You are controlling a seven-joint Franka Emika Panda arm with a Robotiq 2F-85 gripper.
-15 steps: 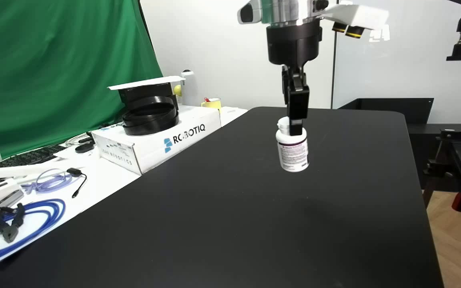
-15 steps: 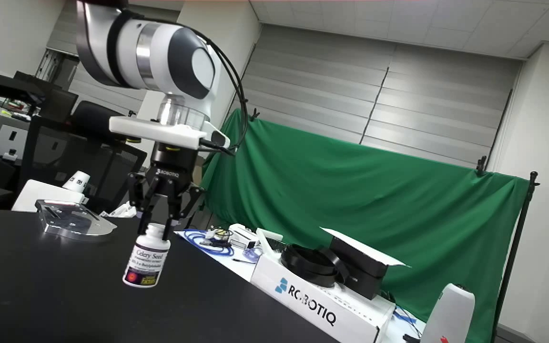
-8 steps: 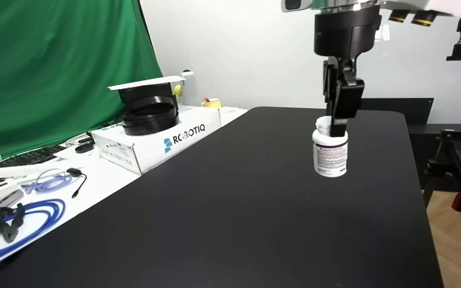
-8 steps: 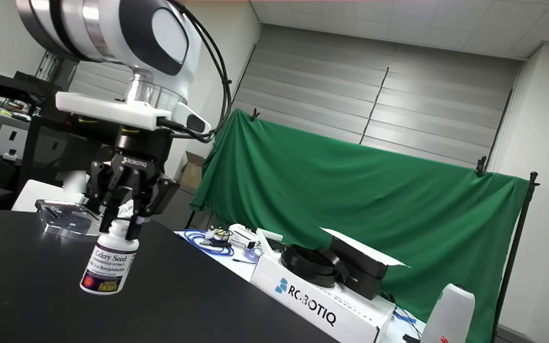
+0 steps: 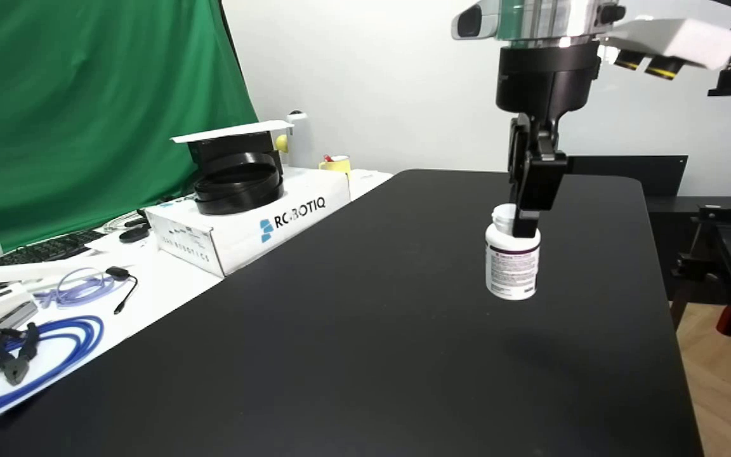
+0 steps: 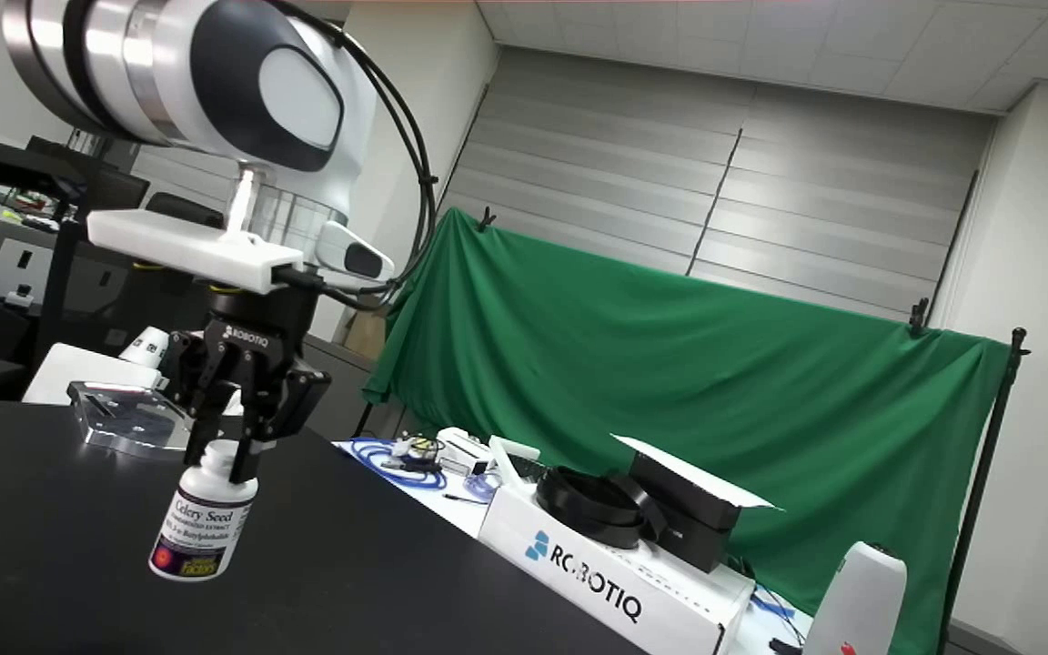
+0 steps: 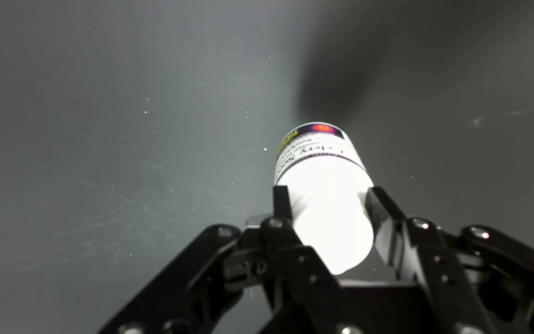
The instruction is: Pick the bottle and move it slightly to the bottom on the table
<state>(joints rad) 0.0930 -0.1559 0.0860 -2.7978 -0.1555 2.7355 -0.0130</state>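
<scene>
The bottle is small and white with a white cap and a printed label. It shows in both exterior views (image 5: 513,273) (image 6: 200,532) and in the wrist view (image 7: 322,162). My gripper (image 6: 222,462) is shut on it around the cap and neck, one finger on each side. In the wrist view my gripper (image 7: 326,192) has both fingertips against the bottle's shoulder. The bottle hangs nearly upright above the black table (image 5: 340,355), apart from its surface. Its shadow falls on the table in the wrist view. In an exterior view one finger hides part of the cap.
A white ROBOTIQ box (image 5: 276,222) with black items on top stands on the white side bench (image 5: 169,279) along the table's edge. Blue cables (image 5: 80,343) lie on that bench. A clear plate-like fixture (image 6: 137,418) sits on the table behind the gripper in an exterior view.
Over the last second my gripper carried the bottle rightward in an exterior view, leftward in another. In the last half second it has lowered somewhat. The grip has not changed.
</scene>
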